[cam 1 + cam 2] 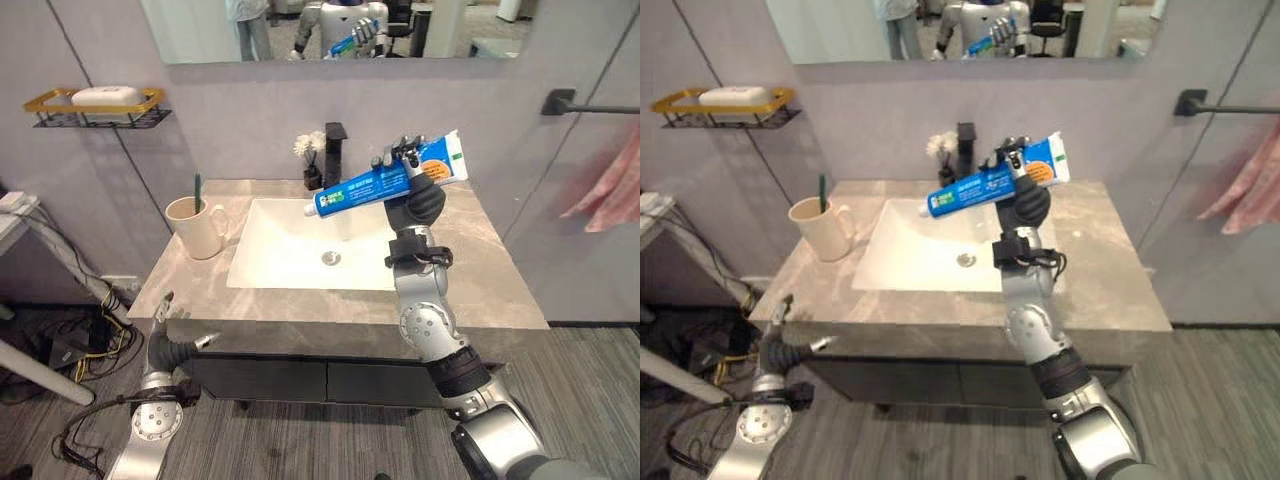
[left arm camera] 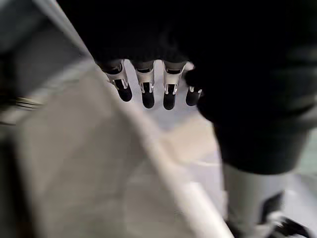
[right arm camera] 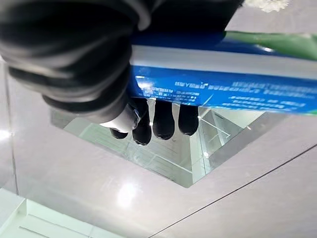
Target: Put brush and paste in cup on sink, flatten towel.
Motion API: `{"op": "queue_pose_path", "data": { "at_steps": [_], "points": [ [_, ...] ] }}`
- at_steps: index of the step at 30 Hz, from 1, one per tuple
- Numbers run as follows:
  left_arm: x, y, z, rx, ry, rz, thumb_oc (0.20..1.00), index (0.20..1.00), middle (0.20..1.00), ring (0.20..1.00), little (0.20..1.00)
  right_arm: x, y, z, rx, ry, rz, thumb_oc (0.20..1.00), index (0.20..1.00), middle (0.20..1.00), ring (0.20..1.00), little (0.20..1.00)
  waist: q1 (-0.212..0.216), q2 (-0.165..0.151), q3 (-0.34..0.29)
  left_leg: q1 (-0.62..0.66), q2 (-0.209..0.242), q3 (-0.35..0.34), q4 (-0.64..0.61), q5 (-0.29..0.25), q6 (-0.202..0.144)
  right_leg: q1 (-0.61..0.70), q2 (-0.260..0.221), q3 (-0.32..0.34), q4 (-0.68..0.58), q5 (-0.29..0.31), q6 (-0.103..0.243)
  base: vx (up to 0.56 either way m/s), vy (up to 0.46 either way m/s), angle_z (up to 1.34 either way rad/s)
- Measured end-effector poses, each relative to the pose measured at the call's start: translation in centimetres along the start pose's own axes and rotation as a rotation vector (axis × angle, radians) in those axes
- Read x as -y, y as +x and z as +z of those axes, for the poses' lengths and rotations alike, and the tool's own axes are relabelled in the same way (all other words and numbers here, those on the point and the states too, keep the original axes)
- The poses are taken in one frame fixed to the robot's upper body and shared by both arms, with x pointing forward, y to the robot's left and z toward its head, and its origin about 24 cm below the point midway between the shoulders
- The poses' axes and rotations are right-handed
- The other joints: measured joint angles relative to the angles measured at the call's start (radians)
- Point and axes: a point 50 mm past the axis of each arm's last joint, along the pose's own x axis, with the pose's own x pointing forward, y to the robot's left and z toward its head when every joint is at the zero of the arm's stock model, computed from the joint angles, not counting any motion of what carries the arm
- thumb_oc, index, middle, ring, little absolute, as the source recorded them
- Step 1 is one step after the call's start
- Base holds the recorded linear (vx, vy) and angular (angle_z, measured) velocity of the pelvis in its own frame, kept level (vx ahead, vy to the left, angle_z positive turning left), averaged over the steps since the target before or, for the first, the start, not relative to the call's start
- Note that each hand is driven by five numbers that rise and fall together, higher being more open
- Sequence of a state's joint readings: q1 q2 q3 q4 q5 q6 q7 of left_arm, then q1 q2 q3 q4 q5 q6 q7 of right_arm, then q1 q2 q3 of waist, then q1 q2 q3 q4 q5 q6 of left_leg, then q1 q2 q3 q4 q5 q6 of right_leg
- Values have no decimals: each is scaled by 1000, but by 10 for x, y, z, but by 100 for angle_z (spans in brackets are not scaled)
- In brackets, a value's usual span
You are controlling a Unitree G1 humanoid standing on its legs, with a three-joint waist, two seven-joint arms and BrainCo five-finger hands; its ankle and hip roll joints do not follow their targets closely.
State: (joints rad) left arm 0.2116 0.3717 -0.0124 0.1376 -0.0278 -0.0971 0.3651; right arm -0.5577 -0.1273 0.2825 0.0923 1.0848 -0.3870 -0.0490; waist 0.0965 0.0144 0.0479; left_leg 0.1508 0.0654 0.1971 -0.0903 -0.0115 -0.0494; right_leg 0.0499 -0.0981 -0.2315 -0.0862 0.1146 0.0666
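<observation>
Blue paste tube [image 1: 385,180] aloft; brush [image 1: 197,190] (green) in cup [image 1: 196,228].

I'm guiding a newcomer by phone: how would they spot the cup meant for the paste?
Start at the grey stone vanity top with its white sink basin. On the counter left of the basin stands a cream handled mug, the one vessel with a green toothbrush sticking up.

Black faucet [image 1: 335,150] and small white flower pot [image 1: 311,160] just behind and left of the raised right hand. Soap tray [image 1: 98,106] on wall far to its left. Mirror [image 1: 330,30] above it.
</observation>
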Motion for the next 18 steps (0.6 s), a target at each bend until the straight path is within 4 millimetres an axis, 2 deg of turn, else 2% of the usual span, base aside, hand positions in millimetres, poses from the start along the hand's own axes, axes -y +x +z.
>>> {"op": "queue_pose_path", "data": {
  "at_steps": [2,4,6,8,9,12,13,14,17,18],
  "points": [
    [13,-10,-11,-92,-183,-23,1000,1000,1000,1000,1000,4,1,6,4,-31,-13,200,200,200,200,200,3,-10,5,-5,-7,-25,0,-1,4,7,-10,-20,0,-6,7,-5,55,36],
    [22,-19,-22,-162,-217,-89,1000,1000,1000,1000,1000,5,7,16,62,-8,-43,200,200,200,200,200,21,-25,13,-13,-11,-32,0,1,7,0,-13,-26,0,-6,8,-10,68,15],
    [31,-19,-36,-227,-193,-142,1000,1000,1000,1000,1000,3,18,27,115,-5,-51,200,200,200,200,200,30,-18,20,-15,-15,-39,0,0,10,4,-18,-32,0,-7,9,3,45,11],
    [35,-23,-52,-290,-128,-206,1000,1000,1000,1000,1000,-4,31,34,157,-5,-40,200,200,200,200,200,28,-17,24,-25,-17,-51,0,1,12,2,-22,-46,0,-9,13,25,34,18],
    [34,-31,-67,-357,-87,-236,1000,1000,1000,1000,1000,-10,38,39,183,-15,-25,200,200,200,200,200,34,-22,27,-31,-20,-55,0,1,12,-2,-23,-51,0,-10,13,21,34,15],
    [32,-37,-94,-478,28,-286,1000,1000,1000,1000,1000,-21,50,36,159,-68,20,200,200,200,200,200,32,-25,29,-30,-18,-59,0,1,12,-4,-24,-53,0,-12,16,33,17,4],
    [30,-49,-118,-577,126,-318,1000,1000,1000,1000,1000,-25,59,32,140,-89,29,200,200,200,200,200,36,-30,32,-34,-19,-60,1,1,12,-4,-24,-55,0,-13,16,0,0,0],
    [28,-56,-132,-668,178,-334,1000,1000,1000,1000,1000,-27,64,29,120,-105,33,200,200,200,200,200,36,-34,32,-33,-19,-62,1,1,12,-6,-24,-56,0,-13,16,-4,-2,3],
    [17,-77,-158,-821,314,-364,1000,1000,1000,1000,1000,-32,72,28,101,-120,47,200,200,200,200,200,39,-59,27,-56,-18,-75,1,5,10,-22,-24,-67,0,-14,16,10,-12,12],
    [11,-93,-171,-894,368,-375,1000,1000,1000,1000,1000,-32,75,28,96,-135,45,200,200,200,200,200,48,-68,26,-68,-18,-82,2,5,10,-26,-25,-77,0,-16,16,-2,-2,18]
  ]
}}
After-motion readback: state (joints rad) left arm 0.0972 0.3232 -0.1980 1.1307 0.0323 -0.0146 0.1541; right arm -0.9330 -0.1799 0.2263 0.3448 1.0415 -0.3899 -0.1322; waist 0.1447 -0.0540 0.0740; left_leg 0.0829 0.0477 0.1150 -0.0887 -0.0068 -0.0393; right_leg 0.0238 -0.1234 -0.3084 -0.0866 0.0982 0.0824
